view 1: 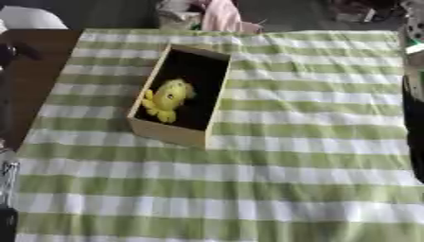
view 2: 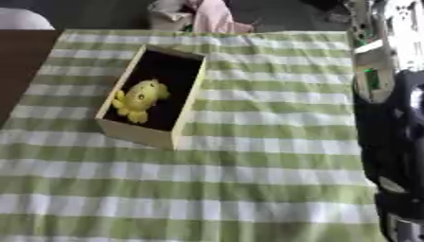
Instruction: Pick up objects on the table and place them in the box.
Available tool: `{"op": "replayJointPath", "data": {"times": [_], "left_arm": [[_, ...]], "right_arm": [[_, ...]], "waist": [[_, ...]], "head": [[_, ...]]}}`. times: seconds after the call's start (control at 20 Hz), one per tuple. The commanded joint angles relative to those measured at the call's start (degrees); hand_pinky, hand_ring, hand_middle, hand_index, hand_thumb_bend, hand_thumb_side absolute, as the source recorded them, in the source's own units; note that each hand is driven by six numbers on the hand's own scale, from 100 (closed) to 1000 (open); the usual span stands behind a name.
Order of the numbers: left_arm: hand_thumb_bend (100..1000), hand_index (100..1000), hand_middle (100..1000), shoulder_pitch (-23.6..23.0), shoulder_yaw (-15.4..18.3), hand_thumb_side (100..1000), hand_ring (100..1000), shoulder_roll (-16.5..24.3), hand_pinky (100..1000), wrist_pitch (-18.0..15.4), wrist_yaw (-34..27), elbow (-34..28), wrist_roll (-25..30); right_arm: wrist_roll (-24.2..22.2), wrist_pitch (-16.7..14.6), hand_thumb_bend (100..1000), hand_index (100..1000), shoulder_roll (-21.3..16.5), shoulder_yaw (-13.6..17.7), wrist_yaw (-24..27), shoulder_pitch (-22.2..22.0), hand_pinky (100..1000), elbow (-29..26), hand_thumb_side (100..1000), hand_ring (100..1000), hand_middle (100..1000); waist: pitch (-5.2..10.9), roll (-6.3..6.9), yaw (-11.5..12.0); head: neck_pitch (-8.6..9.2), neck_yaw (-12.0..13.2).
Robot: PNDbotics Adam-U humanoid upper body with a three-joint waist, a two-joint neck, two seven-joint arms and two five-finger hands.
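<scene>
yellow toy (view 1: pixel 168 99) lies inside box (view 1: pixel 165 131).

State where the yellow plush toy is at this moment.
The yellow plush toy lies inside the open wooden box, towards its near end, on the green-and-white checked tablecloth left of the view's centre.

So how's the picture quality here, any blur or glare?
Left eye view: soft all over, the yellow toy in the box lacks detail. Right eye view: equally soft, with blown-out glare on the silver right arm at the upper right.
</scene>
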State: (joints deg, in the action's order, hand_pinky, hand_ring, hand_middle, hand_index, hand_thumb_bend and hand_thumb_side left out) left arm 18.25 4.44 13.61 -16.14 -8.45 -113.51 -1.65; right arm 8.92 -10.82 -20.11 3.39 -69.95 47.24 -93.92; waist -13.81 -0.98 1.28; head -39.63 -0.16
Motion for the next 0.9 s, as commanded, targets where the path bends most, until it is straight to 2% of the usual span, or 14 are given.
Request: {"op": "replayJointPath", "data": {"times": [0.05,0.45,0.6,0.65,0.9], "left_arm": [[100,697,819,0.8,0.6,727,923,1.5,482,-0.2,0.3,-1.1,-0.5],[100,698,818,0.9,1.0,725,921,1.9,484,-0.6,0.6,-1.1,-1.1],[100,698,818,0.8,1.0,725,920,1.9,485,-0.7,0.7,-1.1,-1.2],[100,698,818,0.8,1.1,724,920,1.9,485,-0.7,0.7,-1.1,-1.3],[100,698,817,0.8,1.1,724,919,2.0,486,-0.8,0.8,-1.1,-1.5]], "right_arm": [[2.9,2.0,100,855,-3.0,1.3,3.0,-2.0,721,-3.7,846,821,761],[9.2,7.4,100,854,-3.9,3.7,9.9,-13.2,700,-11.2,855,816,757],[9.7,8.2,100,851,-4.4,4.3,12.6,-16.2,692,-13.0,880,811,754],[9.6,8.4,100,851,-4.5,4.7,13.5,-16.9,691,-13.3,860,810,753],[9.0,8.4,100,848,-5.0,6.1,18.2,-19.0,688,-14.1,862,806,749]], "waist": [[0.9,0.04,-0.2],[0.9,0.12,-0.9],[1.06,0.17,-1.1],[1.1,0.2,-1.2],[1.21,0.37,-1.5]], "head": [[0.13,0.3],[-0.03,0.9],[-0.11,1.1],[-0.14,1.1],[-0.17,1.3]]}}
